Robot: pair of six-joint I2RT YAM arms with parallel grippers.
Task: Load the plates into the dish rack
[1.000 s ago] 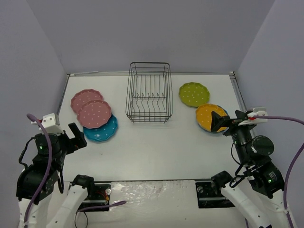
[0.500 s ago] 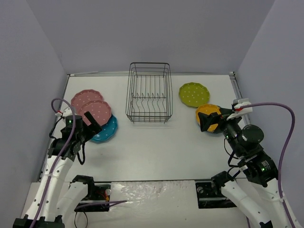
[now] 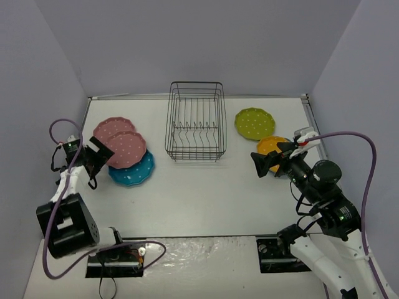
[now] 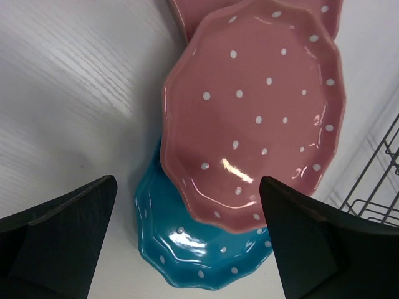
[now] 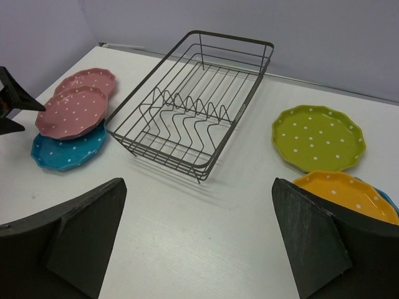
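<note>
Left gripper (image 4: 187,187) sits closest to its lens, jaws spread wide and grasping nothing, just beside the left stack; right gripper (image 5: 198,187) likewise stands released and empty, facing the rack from the right side of the table (image 3: 206,193). Progress: nil, judged from the present layout; no plate is in the dish rack (image 3: 195,134), and every plate seen lies flat on the table. Rack contents: none; its upright prongs are bare. Left group, middle left of the overhead frame: a pink plate (image 3: 112,129) furthest back; a second pink plate (image 3: 129,149) overlapping it; a blue plate (image 3: 132,171) lowest, partly covered by the second pink plate; the group lies near the rack's left side, not touching it. Right group, right of the rack: a lime green plate (image 3: 254,123) alone, apart from the rack; an orange plate (image 3: 272,147) just below it in frame, partly hidden by the right gripper; the right wrist view shows a sliver of blue rim (image 5: 389,200) under the orange plate, judged to be another blue plate. Outstanding: all six plates to be stood between the prongs; the left arm appears best placed to begin with the second pink plate, which lies uppermost.
</note>
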